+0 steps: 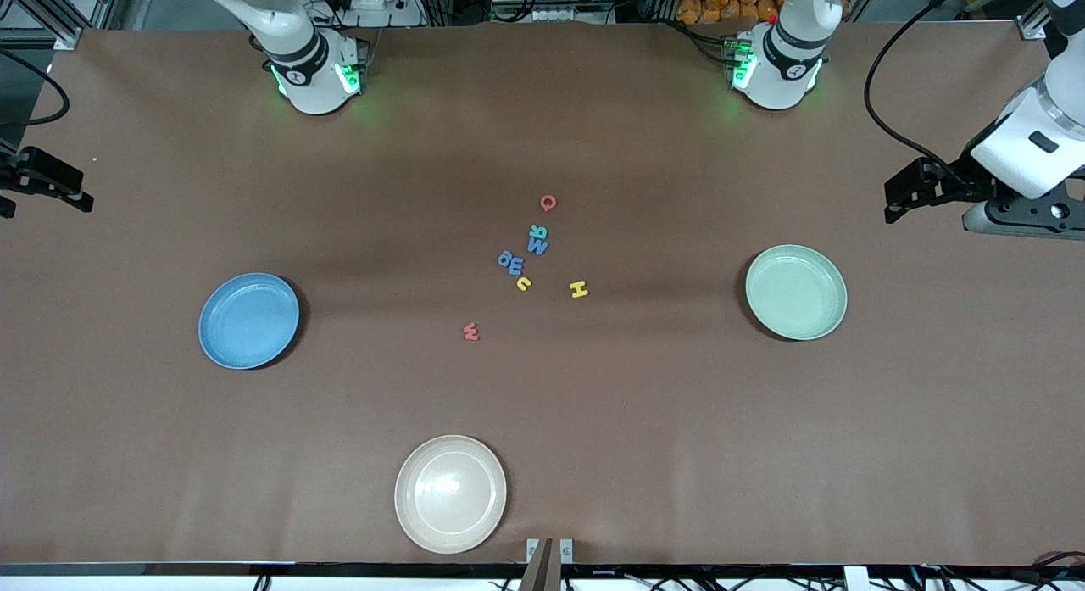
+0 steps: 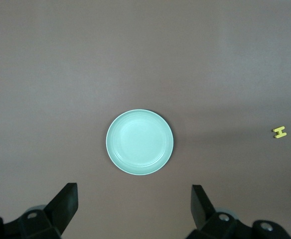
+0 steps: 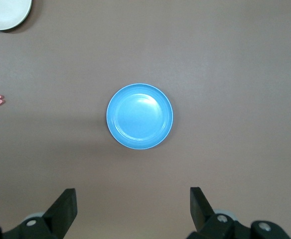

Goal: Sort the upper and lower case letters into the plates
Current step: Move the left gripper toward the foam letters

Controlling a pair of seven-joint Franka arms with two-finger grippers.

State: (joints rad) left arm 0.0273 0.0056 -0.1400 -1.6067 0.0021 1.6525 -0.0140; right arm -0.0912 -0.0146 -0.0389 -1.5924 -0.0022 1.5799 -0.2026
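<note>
The blue plate (image 1: 248,320) lies toward the right arm's end of the table and the mint green plate (image 1: 796,292) toward the left arm's end; both are empty. Several foam letters lie between them: red Q (image 1: 548,203), teal R (image 1: 538,231), blue M (image 1: 537,246), blue letters (image 1: 510,261), yellow c (image 1: 524,283), yellow H (image 1: 579,289), red w (image 1: 471,331). My left gripper (image 1: 900,197) is open and empty, high up by the mint plate (image 2: 139,142). My right gripper (image 1: 76,192) is open and empty, high up by the blue plate (image 3: 139,116).
A cream-beige plate (image 1: 450,493) lies near the table's front edge, nearer to the front camera than the letters; it also shows in the right wrist view (image 3: 6,12). Both arms' bases stand along the table's back edge.
</note>
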